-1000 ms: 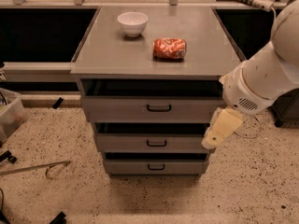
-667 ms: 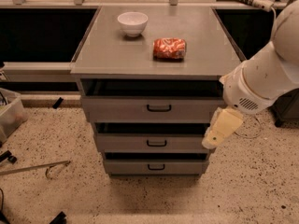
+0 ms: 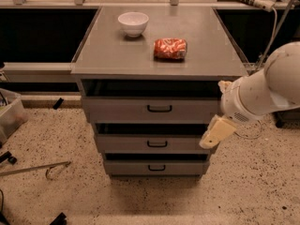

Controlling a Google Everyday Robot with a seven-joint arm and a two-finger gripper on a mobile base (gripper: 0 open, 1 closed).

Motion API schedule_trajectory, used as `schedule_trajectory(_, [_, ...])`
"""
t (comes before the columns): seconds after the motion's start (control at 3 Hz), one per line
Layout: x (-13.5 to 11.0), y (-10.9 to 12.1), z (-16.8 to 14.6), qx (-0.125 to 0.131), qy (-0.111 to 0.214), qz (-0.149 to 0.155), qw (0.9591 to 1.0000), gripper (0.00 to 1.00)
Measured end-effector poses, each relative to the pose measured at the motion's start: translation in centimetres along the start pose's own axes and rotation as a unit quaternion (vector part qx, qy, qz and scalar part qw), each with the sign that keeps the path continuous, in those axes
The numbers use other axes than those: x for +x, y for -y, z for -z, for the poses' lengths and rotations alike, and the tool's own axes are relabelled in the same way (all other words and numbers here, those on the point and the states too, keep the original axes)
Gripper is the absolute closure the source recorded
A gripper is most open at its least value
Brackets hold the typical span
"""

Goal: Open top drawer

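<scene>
The top drawer [image 3: 126, 110] is the uppermost of three grey metal drawers in a grey cabinet, with a small black loop handle [image 3: 159, 108] at the middle of its front. A dark gap shows above its front, under the cabinet top. My gripper [image 3: 216, 132], cream-coloured on the end of a white arm [image 3: 262, 90], hangs at the cabinet's right front corner. It points down and left and sits level with the middle drawer [image 3: 122, 144], to the right of and below the top drawer's handle. It touches no handle.
A white bowl [image 3: 133, 22] and a red drink can [image 3: 170, 48] sit on the cabinet top [image 3: 112, 55]. The bottom drawer [image 3: 126, 167] is lowest. A metal rod [image 3: 33, 168] and a clear bin [image 3: 9, 116] lie on the speckled floor at the left. Cables hang at the right.
My arm has dropped slightly and shifted a little to the left; the gripper stays by the cabinet's right front corner. The drawers have not moved.
</scene>
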State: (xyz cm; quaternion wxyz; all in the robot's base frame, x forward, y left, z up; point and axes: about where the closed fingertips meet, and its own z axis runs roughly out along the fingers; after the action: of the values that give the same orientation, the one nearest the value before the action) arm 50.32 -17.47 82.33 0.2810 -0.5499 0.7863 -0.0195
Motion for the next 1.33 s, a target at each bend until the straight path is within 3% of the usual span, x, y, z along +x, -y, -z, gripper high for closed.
schedule_trajectory(0.33, [0.5,1.4,-3.7,0.012,0.035,-0.001,0.9993,0.00])
schedule_trajectory(0.67, [-0.2,1.5,-7.3,-0.005,0.066,0.022,0.9976,0.00])
schedule_trajectory(1.0, [-0.3,0.6,-10.3,-0.031,0.079,0.042,0.9955,0.00])
schedule_trajectory(1.33, [-0.6,0.6,-11.8,-0.033,0.079,0.038,0.9956,0.00])
